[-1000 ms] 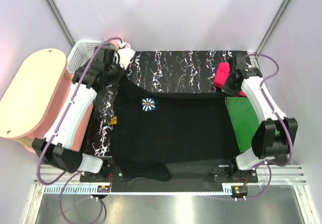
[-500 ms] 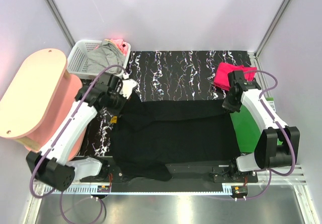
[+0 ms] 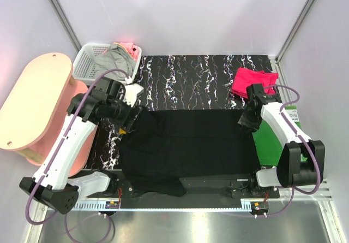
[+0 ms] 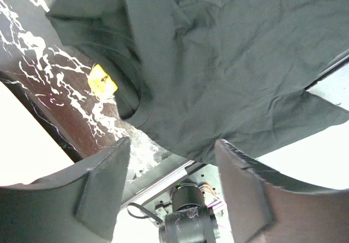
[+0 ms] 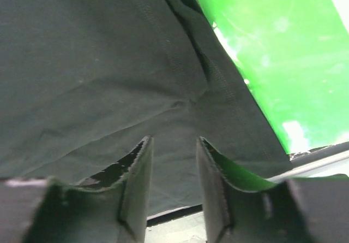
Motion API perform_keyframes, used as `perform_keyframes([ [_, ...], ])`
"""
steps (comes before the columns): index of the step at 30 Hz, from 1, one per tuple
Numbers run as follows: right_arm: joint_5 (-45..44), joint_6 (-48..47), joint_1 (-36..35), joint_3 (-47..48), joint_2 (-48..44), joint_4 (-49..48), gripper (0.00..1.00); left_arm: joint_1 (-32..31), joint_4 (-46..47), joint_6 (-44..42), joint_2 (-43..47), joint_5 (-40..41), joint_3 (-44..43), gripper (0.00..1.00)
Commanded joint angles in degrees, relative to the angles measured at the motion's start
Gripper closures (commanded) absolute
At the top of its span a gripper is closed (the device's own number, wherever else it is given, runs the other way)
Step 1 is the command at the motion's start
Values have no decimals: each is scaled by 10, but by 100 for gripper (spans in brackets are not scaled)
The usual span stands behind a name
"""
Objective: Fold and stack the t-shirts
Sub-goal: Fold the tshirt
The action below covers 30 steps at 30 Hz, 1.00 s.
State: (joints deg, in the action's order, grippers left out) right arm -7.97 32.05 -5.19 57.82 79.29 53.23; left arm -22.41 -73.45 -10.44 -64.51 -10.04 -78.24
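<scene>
Top external view: the black t-shirt [image 3: 191, 144] lies flat in the middle of the dark marbled table [image 3: 191, 79]. Its far edge looks doubled over toward the near side, and no flower print shows, so I think one fold is made.

The left gripper [image 3: 132, 118] sits at the shirt's 10 o'clock corner. Its jaws are wide apart and hold nothing; the cloth lies loose below them. The right gripper [image 3: 245, 122] sits at the 2 o'clock corner. Its jaws are a little apart and hold nothing too. Each arm is at one end of the folded edge, most likely because that is where the cloth had to be laid down straight.

The crimson-pink t-shirt [image 3: 248, 81] rests folded at 1 o'clock, near the right gripper but apart from the black one. It looks like the place to stack.

A green board [image 3: 267, 139] lies at 3 o'clock, and the shirt's right edge rests partly on it. A white basket [image 3: 87, 63] with more cloth stands at 10 o'clock. A small yellow tag [image 3: 123, 129] sits just beside the shirt at 9 o'clock. The shirt's near left part lies spread, with a sleeve sticking out flat over the near edge.
</scene>
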Motion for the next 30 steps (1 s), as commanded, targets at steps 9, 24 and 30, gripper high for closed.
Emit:
perform_keyframes([
  [9,24,10,3,160,83,-10,53,-2,66,-20,-110,14,-157,30],
  [24,53,-5,0,189,218,-62,57,139,169,-12,-344,28,-123,36],
  [30,52,-8,-1,194,235,-68,57,151,194,-21,-337,25,-56,32],
])
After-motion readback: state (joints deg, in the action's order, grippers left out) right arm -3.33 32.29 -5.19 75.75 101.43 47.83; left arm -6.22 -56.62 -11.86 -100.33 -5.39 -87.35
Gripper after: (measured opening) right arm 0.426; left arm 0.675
